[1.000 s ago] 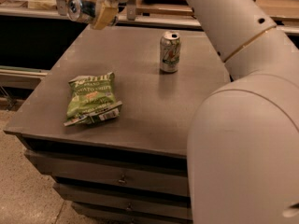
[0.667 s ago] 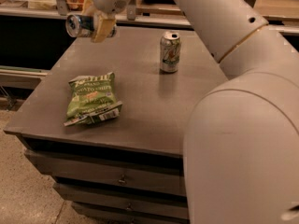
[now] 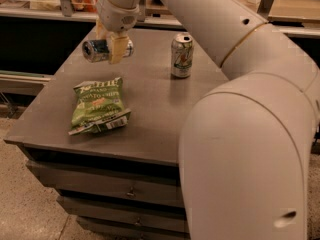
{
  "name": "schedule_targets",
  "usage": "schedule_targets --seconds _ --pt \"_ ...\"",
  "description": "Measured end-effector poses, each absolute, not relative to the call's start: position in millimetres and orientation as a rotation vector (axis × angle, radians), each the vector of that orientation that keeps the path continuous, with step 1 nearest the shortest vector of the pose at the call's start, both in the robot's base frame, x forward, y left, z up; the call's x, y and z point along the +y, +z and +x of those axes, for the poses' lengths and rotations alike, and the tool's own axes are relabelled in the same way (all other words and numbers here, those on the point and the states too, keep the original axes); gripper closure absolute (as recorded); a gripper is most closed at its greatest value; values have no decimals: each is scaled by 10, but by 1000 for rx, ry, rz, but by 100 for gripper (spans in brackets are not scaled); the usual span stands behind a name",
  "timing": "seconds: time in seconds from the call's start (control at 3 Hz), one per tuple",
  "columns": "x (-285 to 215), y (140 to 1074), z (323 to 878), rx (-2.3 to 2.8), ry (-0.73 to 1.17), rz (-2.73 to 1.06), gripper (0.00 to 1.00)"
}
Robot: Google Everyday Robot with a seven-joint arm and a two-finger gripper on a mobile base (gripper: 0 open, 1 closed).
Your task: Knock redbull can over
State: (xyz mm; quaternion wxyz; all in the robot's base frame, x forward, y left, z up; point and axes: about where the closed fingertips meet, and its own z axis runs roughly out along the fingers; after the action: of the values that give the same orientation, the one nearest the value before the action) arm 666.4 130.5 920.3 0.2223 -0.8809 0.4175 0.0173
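The redbull can (image 3: 94,50), blue and silver, lies horizontal in the air just above the far left part of the grey table (image 3: 160,114). Its silver top points left. My gripper (image 3: 111,51) comes down from above and is shut on the can's middle, with one tan finger (image 3: 118,48) across its front. The big white arm (image 3: 240,84) fills the right side of the view.
A wider silver-white can with green and red marks (image 3: 181,55) stands upright at the back middle of the table. A green chip bag (image 3: 97,105) lies flat front left. Drawers (image 3: 115,189) sit under the table. A counter with shelves (image 3: 45,4) runs behind.
My gripper has moved down and toward the table's far left part with the can in it. The can now lies level, closer to the tabletop.
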Motion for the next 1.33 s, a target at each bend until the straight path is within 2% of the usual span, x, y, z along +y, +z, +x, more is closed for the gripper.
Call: schedule_targets --seconds 1.33 --pt "1162 8781 6812 1341 -50 -2570 100"
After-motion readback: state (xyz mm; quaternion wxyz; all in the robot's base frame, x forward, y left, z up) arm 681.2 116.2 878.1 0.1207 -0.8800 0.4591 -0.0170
